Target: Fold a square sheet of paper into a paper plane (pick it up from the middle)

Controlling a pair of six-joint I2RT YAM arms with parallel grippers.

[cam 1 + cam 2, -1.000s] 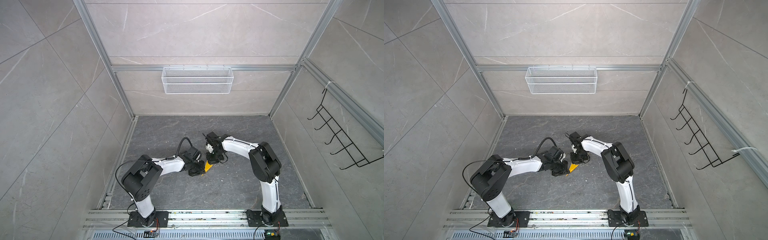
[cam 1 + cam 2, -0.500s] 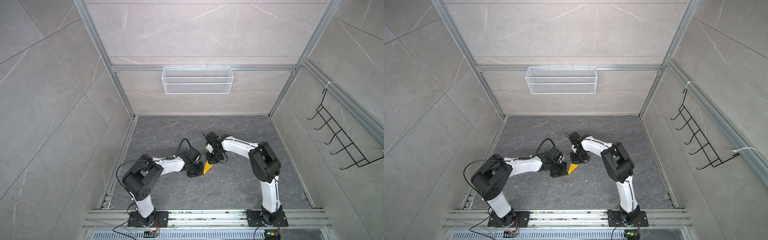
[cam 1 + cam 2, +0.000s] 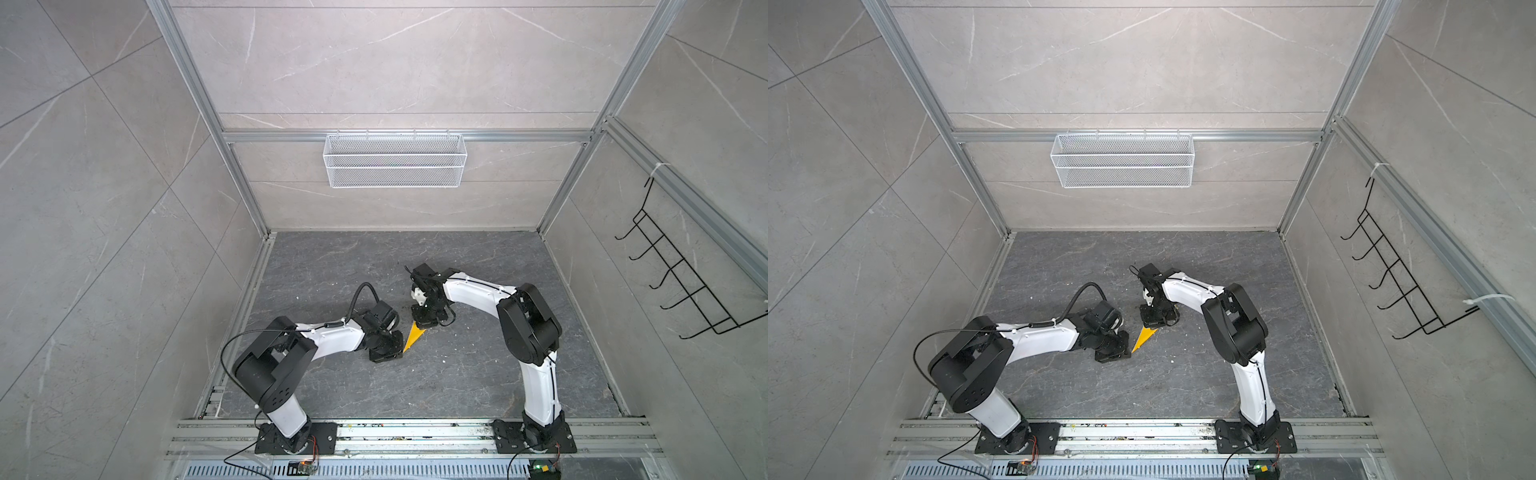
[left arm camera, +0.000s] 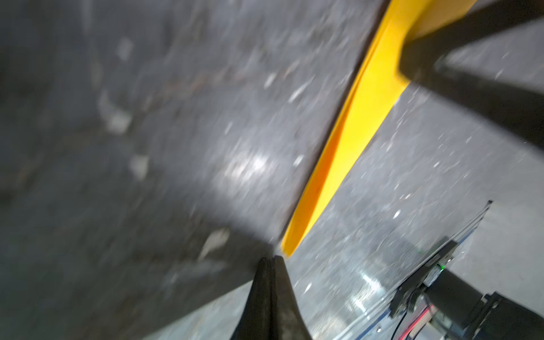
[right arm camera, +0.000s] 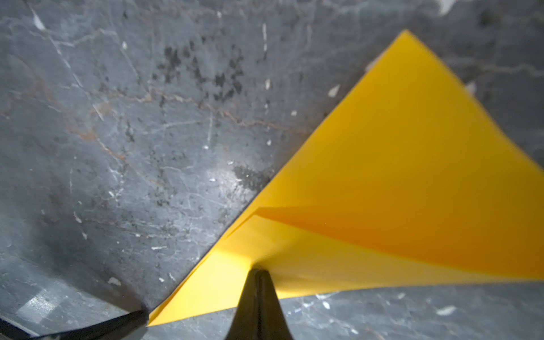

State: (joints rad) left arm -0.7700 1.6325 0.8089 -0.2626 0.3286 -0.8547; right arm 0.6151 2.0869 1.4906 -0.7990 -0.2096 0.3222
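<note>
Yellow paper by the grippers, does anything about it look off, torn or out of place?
No tear shows. The yellow paper is folded, but in the right wrist view its top layer bows up instead of lying flat, beside the shut right gripper pressing on it. White flecks litter the tabletop.

The yellow paper [image 3: 413, 337] is folded into a narrow, pointed wedge of several layers. Its sharp tip sits just beside the closed jaws of the left gripper [image 4: 269, 260]. Its wide end lies under the closed jaws of the right gripper [image 5: 257, 273], where the top layer curls upward.
</note>
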